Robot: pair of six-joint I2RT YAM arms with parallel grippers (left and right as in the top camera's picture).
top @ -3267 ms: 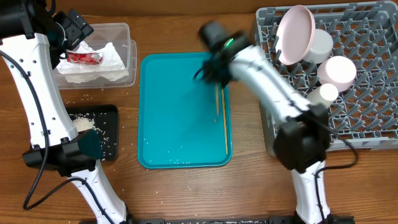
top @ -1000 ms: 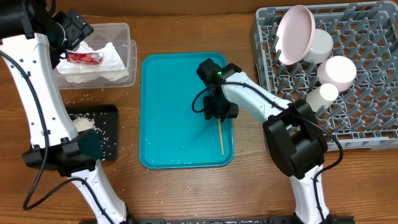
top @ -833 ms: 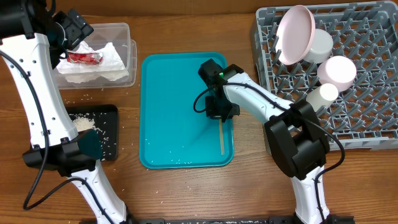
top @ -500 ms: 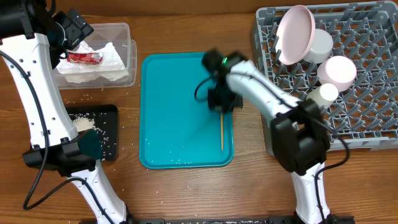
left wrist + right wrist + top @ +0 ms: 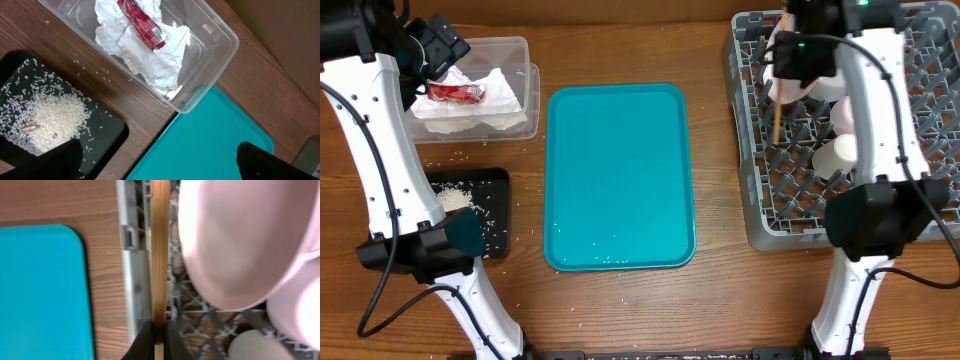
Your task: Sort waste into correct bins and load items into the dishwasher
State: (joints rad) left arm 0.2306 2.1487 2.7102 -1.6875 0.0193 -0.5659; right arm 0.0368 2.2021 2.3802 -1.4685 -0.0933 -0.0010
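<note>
My right gripper (image 5: pixel 788 72) is shut on a thin wooden chopstick (image 5: pixel 778 120) and holds it over the left part of the grey dish rack (image 5: pixel 920 130). In the right wrist view the chopstick (image 5: pixel 160 250) runs up from my closed fingertips (image 5: pixel 159 336), beside a pale-pink plate (image 5: pixel 235 240) standing in the rack (image 5: pixel 132 280). A white cup (image 5: pixel 836 156) also stands in the rack. My left gripper (image 5: pixel 440 45) is open and empty above the clear tub (image 5: pixel 525 60), which holds the white napkin (image 5: pixel 490 110) and red wrapper (image 5: pixel 455 92). The black tray (image 5: pixel 495 215) holds rice (image 5: pixel 455 198).
The teal tray (image 5: pixel 620 175) lies in the middle with a few rice grains (image 5: pixel 610 258) at its near edge. Loose grains (image 5: pixel 450 160) lie on the wood between tub and black tray. The left wrist view shows the tub (image 5: pixel 215 45), napkin (image 5: pixel 150 60) and black tray (image 5: pixel 100 135).
My right gripper took the chopstick off the teal tray, lifted it and carried it right to the dish rack. The left arm has not moved.
</note>
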